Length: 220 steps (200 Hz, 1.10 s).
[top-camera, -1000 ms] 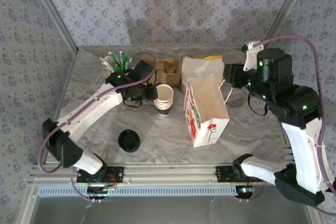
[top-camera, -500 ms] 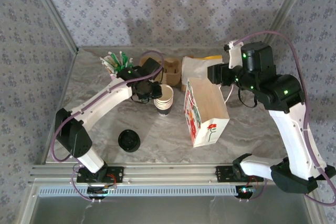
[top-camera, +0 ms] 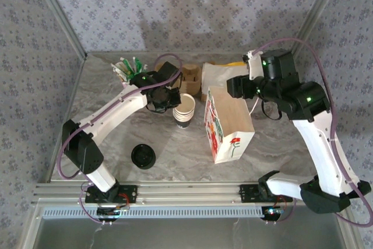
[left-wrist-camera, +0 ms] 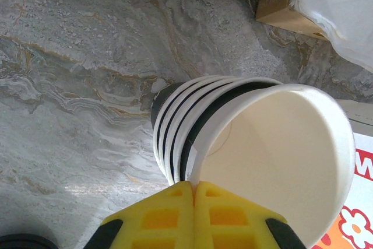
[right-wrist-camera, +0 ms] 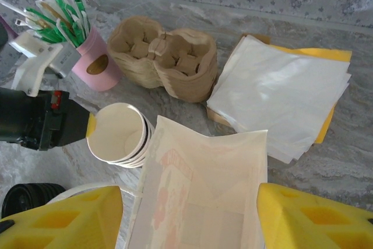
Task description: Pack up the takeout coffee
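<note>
Left fingers [left-wrist-camera: 169,220]: pressed together at the bottom middle of the left wrist view. The rim of the top cup [left-wrist-camera: 274,150] runs into their seam, so we read this as a pinch on that cup's wall.
Top cup: lidless, white inside and empty. It is nested in the stack of cups [left-wrist-camera: 175,132], which stands at the centre of the top view, just left of the paper bag [top-camera: 224,135].
Right fingers [right-wrist-camera: 58,217]: spread wide, one at each lower corner of the right wrist view. They hold nothing and hang over the bag's open mouth.
Paper bag: upright on the bench [top-camera: 280,144], right of centre in the top view. We see nothing inside it.
Black lid [top-camera: 143,156]: lies flat at the lower left of the top view, well apart from both stack and bag.
Takeout coffee: in our judgement not yet made up. Its cup is most likely the one in the left fingers, at the centre of the top view, and its lid the black one at the lower left.
Done: the bag stands open and a cup is gripped.
Left: we judge nearly all of it, namely freeing the cup from the stack, fitting the lid and setting the cup in the bag.
Back of bench: a pulp cup carrier [right-wrist-camera: 163,56], white sheets [right-wrist-camera: 280,91] and a pink pot of sticks [right-wrist-camera: 96,65].
</note>
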Motion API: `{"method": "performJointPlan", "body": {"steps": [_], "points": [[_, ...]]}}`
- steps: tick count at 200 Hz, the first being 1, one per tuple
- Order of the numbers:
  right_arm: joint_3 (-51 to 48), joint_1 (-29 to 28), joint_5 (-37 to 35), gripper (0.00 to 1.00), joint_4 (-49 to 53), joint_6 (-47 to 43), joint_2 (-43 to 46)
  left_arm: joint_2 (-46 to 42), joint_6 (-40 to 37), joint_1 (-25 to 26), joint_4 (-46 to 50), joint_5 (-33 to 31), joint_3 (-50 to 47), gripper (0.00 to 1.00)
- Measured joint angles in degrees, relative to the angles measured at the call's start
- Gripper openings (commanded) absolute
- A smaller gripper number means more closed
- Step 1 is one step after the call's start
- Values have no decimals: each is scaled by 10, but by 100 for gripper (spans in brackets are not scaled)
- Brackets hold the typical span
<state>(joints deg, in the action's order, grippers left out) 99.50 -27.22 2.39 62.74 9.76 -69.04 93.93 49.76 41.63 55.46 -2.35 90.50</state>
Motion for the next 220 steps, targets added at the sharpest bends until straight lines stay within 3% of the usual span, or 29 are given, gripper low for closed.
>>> {"method": "performJointPlan", "body": {"steps": [134,189,220], "points": [[0,15,0,67,2,0,0,-14,-38,-3,37,8,92,0],[47,17,1,68,3,-2,1,-94,-62,-27,82,-2,110,0],[70,-12,10,69,3,-9,-2,-166,-63,-44,92,-7,89,0]]}}
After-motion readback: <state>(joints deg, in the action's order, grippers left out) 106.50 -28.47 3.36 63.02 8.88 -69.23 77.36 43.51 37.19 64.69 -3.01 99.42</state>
